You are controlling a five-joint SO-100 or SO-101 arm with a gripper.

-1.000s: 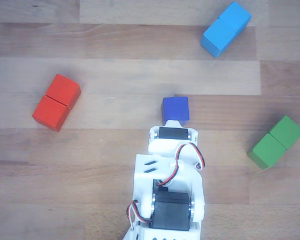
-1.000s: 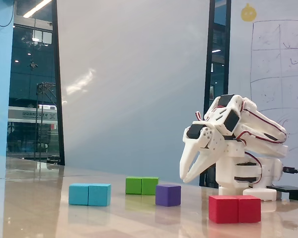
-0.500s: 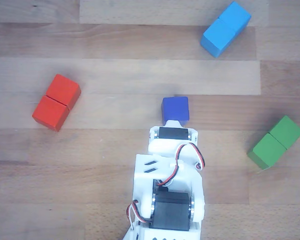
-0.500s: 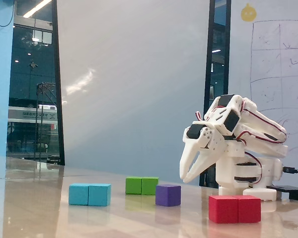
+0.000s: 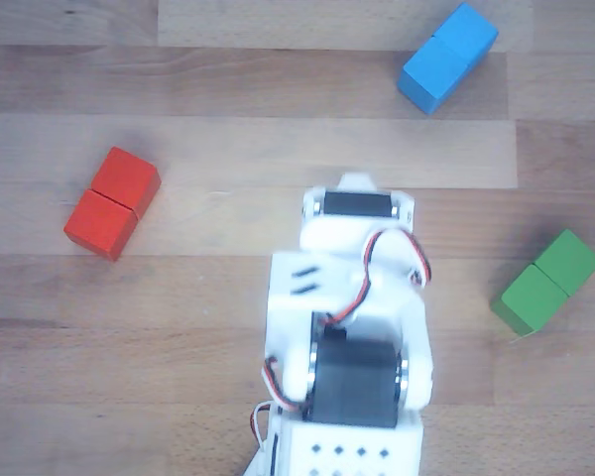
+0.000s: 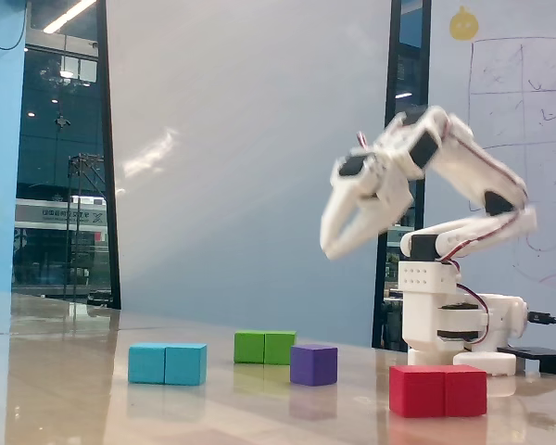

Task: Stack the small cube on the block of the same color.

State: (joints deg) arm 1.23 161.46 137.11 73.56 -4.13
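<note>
No lettering can be read; the sign lit behind the glass is too blurred.

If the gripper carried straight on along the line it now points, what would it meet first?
Probably the small cube: in the fixed view the gripper hangs above it, pointing down and slightly left. Depth is unclear; it might reach bare table instead.

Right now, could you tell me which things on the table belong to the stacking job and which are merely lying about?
Part of the job:
- small cube, resting on the table, hidden under the arm in the other view
- sky-blue block, with nothing on it
- gripper, raised above the cube, empty

Just lying about:
- red double block
- green double block
</note>
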